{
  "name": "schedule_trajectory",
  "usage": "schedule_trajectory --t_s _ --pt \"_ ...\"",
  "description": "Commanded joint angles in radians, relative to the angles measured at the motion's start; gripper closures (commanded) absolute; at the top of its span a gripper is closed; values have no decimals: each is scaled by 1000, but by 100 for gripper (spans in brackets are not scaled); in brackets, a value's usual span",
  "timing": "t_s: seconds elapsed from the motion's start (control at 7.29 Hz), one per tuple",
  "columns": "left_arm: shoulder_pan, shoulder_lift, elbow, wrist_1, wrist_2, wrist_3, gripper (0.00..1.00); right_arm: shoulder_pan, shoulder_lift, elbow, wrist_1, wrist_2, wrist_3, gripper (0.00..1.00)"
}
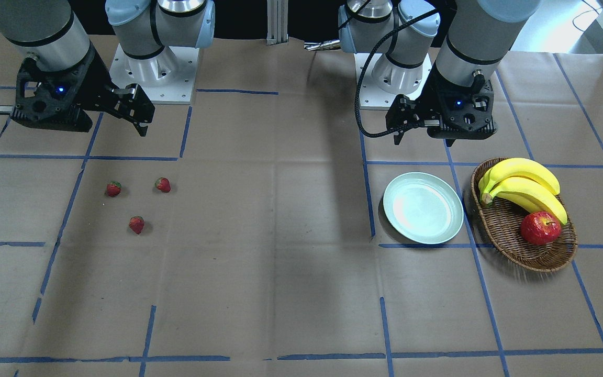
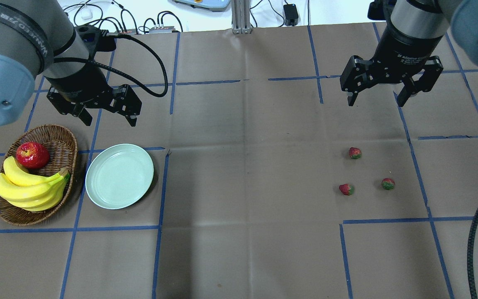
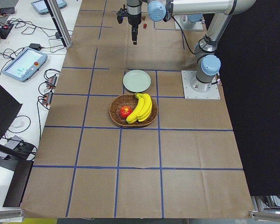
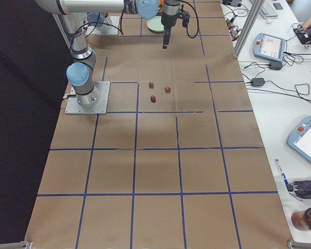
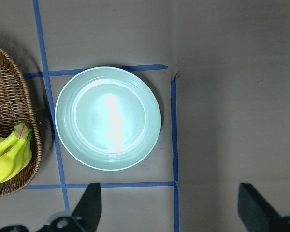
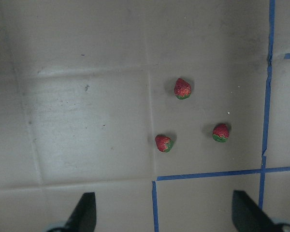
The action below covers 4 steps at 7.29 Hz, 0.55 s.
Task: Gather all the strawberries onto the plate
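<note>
Three small red strawberries lie apart on the brown table, on my right side: one (image 2: 354, 153), one (image 2: 346, 189) and one (image 2: 387, 183). They also show in the right wrist view: one (image 6: 182, 89), one (image 6: 163, 143) and one (image 6: 221, 132). My right gripper (image 2: 378, 97) is open and empty, held above the table, farther out than the berries. The pale mint-green plate (image 2: 119, 175) sits empty on my left side and shows in the left wrist view (image 5: 108, 118). My left gripper (image 2: 108, 121) is open and empty, held above the table just beyond the plate.
A brown wicker basket (image 2: 2, 207) with a bunch of bananas (image 2: 29, 189) and a red apple (image 2: 32, 154) stands close beside the plate, on its outer left side. Blue tape lines mark squares on the table. A black cable (image 2: 477, 232) hangs at the right edge.
</note>
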<state>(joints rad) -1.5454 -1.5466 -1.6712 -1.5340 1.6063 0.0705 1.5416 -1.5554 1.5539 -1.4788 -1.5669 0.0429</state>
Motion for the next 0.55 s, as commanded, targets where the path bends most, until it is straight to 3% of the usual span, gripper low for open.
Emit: schedule_trajectory --t_s 0.0,0.41 --pt "-1 -1 2 0 0 -4 0 0 0 0 0 1 0 0" --pt "-1 -6 5 -17 3 -3 0 0 0 0 2 1 0 0"
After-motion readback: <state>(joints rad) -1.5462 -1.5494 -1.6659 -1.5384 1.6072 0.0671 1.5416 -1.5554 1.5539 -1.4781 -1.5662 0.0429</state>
